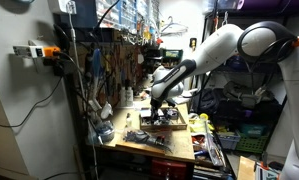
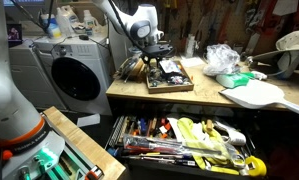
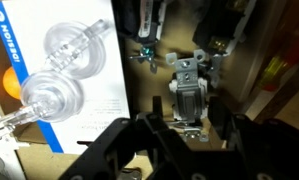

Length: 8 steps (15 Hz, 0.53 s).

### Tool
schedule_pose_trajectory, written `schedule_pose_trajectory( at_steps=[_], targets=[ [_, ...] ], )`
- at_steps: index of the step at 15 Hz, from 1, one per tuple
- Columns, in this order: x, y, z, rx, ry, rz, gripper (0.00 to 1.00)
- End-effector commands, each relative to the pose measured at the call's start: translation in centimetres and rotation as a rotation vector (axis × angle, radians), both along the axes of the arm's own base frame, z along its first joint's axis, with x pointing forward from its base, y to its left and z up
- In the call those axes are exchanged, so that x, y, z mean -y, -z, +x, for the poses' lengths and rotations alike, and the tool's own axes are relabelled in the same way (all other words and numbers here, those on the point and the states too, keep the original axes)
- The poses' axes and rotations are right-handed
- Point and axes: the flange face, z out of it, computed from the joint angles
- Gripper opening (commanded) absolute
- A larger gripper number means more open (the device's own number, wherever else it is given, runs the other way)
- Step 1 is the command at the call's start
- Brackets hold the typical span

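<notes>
Nearest the gripper (image 3: 184,140): a small metal-framed wall switch (image 3: 187,95), lying flat on the brown floor of the wooden tray (image 3: 139,100). Wrist view: jaws part open, the dark fingers (image 3: 139,140) to either side of the switch's near end. They hold nothing, and I cannot tell whether they touch it. In the same view, a hook package (image 3: 64,70) lies beside the switch in the tray, with a white card, a blue strip and two clear suction-cup hooks under plastic. Dark hardware sits at the tray's far end, too blurred to name. Neither exterior view resolves the switch. They show only the gripper (image 1: 159,103) hanging low over the tray (image 1: 159,125), with the white arm (image 1: 224,45) arching in from the side. An exterior view gives the tray (image 2: 169,78) on the workbench top (image 2: 204,90), the gripper (image 2: 152,50) pointing down above it and a pale patch inside it that is likely the package. Beside the tray on the bench there is a crumpled clear plastic bag (image 2: 221,58), then a white dustpan (image 2: 254,95). Below the tray, a pulled-out drawer (image 2: 179,140) is full of hand tools. A washing machine (image 2: 69,70) stands next to the bench on the tray's other side. Only an exterior view shows the tool wall (image 1: 109,60) behind the tray.
</notes>
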Motion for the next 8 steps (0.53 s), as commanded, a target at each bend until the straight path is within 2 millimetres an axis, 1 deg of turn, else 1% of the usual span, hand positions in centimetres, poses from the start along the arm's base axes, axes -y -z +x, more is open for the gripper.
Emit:
schedule_pose_trajectory(
  at_steps=[1,2,3,4,7,8],
  targets=[
    [0.07,0.81,0.69,0.004,0.004,0.026,0.48],
    [0.02,0.91,0.81,0.0,0.003,0.029,0.46],
    [-0.02,1.01,0.9,-0.003,0.001,0.032,0.48],
    [-0.04,1.14,0.97,-0.008,-0.003,0.031,0.47],
    [-0.02,1.4,1.1,-0.02,-0.01,0.031,0.5],
    [0.0,1.49,1.09,-0.025,-0.017,0.032,0.52]
  ],
)
